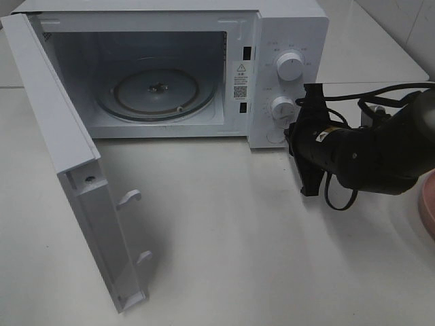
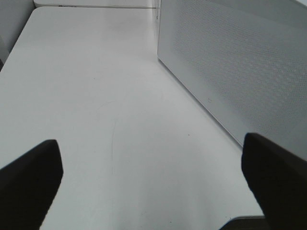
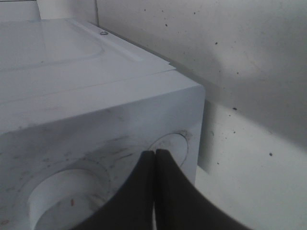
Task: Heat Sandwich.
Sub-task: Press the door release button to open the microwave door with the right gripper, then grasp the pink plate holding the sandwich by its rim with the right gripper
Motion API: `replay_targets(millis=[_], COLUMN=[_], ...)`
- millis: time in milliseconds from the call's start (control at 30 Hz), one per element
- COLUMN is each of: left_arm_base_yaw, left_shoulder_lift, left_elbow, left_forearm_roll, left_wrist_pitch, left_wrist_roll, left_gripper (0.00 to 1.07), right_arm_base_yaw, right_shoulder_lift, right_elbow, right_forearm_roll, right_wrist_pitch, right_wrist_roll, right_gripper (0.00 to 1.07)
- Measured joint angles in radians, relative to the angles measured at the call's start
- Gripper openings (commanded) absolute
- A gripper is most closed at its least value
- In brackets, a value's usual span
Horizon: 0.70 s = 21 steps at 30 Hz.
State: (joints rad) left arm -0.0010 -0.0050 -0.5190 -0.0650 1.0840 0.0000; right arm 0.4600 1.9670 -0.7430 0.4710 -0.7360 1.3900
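The sandwich is out of view in all three views. The white microwave stands at the back with its door swung wide open to the left, and the glass turntable inside is bare. My right gripper is shut with nothing in it, right in front of the control panel by the lower knob. The right wrist view shows its tips pressed together against the microwave's front corner. My left gripper is open and empty over bare table, beside the door's perforated face.
A round pink plate shows at the right edge of the table, mostly cut off by the frame. The upper knob sits above the lower one. The open door juts out over the left front of the white table.
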Motion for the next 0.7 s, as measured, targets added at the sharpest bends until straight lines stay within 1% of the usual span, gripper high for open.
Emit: replay_targets(millis=[133,233,367,433,500,567,633,700], left_arm_base_yaw=[0.000,0.000,0.000,0.000,0.000,0.000,0.000,0.000], left_shoulder_lift=[0.000,0.000,0.000,0.000,0.000,0.000,0.000,0.000], left_elbow=[0.000,0.000,0.000,0.000,0.000,0.000,0.000,0.000], left_forearm_roll=[0.000,0.000,0.000,0.000,0.000,0.000,0.000,0.000], left_wrist_pitch=[0.000,0.000,0.000,0.000,0.000,0.000,0.000,0.000], left_wrist_roll=[0.000,0.000,0.000,0.000,0.000,0.000,0.000,0.000], left_gripper=[0.96,0.96,0.96,0.96,0.96,0.96,0.96,0.96], right_arm_base_yaw=[0.000,0.000,0.000,0.000,0.000,0.000,0.000,0.000], right_shoulder_lift=[-0.045,-0.099,-0.141,-0.178,-0.191,-0.224,-0.236,-0.269], right_elbow=[0.024,0.043,0.050,0.053,0.053,0.053,0.053,0.053], right_forearm_roll=[0.001,0.001,0.001,0.001,0.001,0.000,0.000,0.000], right_wrist_pitch=[0.026,0.104,0.157,0.230,0.260,0.352,0.376,0.450], right_wrist_roll=[-0.024,-0.080,-0.137,-0.233,-0.270,-0.374,-0.405,-0.524], right_gripper=[0.02,0.03,0.03,0.03,0.03,0.04,0.04,0.05])
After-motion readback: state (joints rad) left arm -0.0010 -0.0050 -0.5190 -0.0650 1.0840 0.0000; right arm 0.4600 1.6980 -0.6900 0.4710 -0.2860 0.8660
